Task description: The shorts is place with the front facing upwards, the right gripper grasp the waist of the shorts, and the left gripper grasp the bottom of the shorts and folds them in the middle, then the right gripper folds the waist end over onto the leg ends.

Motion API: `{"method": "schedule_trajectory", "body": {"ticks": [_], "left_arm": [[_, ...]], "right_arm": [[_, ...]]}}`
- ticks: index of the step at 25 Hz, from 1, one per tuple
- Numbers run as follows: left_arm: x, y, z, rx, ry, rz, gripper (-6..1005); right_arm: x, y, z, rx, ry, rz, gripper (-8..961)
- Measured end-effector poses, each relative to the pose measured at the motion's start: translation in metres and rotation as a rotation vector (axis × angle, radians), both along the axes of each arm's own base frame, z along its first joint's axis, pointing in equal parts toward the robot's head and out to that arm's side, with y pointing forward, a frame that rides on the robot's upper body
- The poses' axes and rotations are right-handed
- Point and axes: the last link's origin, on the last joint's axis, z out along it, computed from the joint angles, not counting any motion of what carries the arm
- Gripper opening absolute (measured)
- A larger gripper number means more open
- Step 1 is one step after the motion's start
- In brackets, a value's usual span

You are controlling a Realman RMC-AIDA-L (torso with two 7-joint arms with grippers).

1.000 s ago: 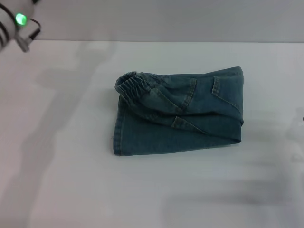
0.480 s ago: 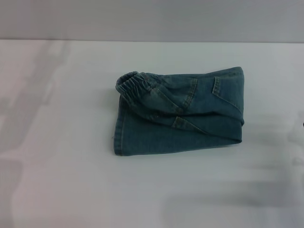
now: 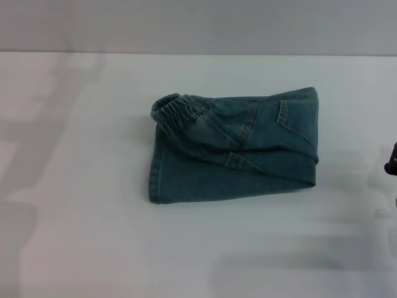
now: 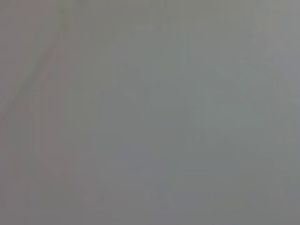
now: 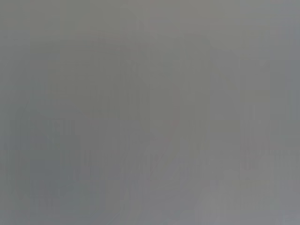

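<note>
The blue denim shorts lie folded into a compact rectangle in the middle of the white table in the head view. The gathered elastic waist rests on top at the left end, over the leg ends, whose stitched hem forms the straight left edge. The fold runs down the right side. A stitched pocket faces up. Nothing touches the cloth. Only a small black piece of my right gripper shows at the right edge, well clear of the shorts. My left gripper is out of view. Both wrist views show only blank grey.
Arm shadows fall across the table's left side and lower right. A grey wall runs behind the table's far edge.
My left arm with its green light left the upper left corner a second ago. A black piece of my right gripper has come in at the right edge. The shorts have not moved.
</note>
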Motion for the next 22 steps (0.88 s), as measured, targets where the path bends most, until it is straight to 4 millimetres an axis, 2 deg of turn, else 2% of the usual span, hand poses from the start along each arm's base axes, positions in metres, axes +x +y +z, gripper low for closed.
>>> {"method": "schedule_trajectory", "body": {"ticks": [3, 5, 11, 17, 18, 20, 22], "left_arm": [[0.024, 0.005, -0.001, 0.017, 0.148, 0.013, 771], [0.05, 0.011, -0.002, 0.022, 0.289, 0.04, 771], [0.086, 0.02, 0.003, 0.026, 0.495, 0.155, 773], [0.132, 0.016, 0.013, 0.124, 0.702, 0.191, 774], [0.132, 0.016, 0.013, 0.124, 0.702, 0.191, 774], [0.157, 0.012, 0.01, 0.21, 0.871, 0.238, 774], [0.169, 0.009, 0.006, 0.275, 0.984, 0.28, 775]], "right_arm": [[0.002, -0.001, -0.001, -0.008, -0.003, -0.009, 9], [0.003, -0.002, -0.001, -0.012, -0.005, -0.013, 9], [0.004, -0.002, -0.003, -0.02, -0.003, -0.019, 10], [0.004, -0.001, -0.004, -0.029, -0.002, -0.023, 11], [0.004, 0.0, -0.005, -0.031, -0.001, -0.023, 11], [0.004, 0.0, -0.004, -0.031, 0.003, -0.023, 11], [0.004, 0.0, -0.005, -0.033, 0.006, -0.023, 11]]}}
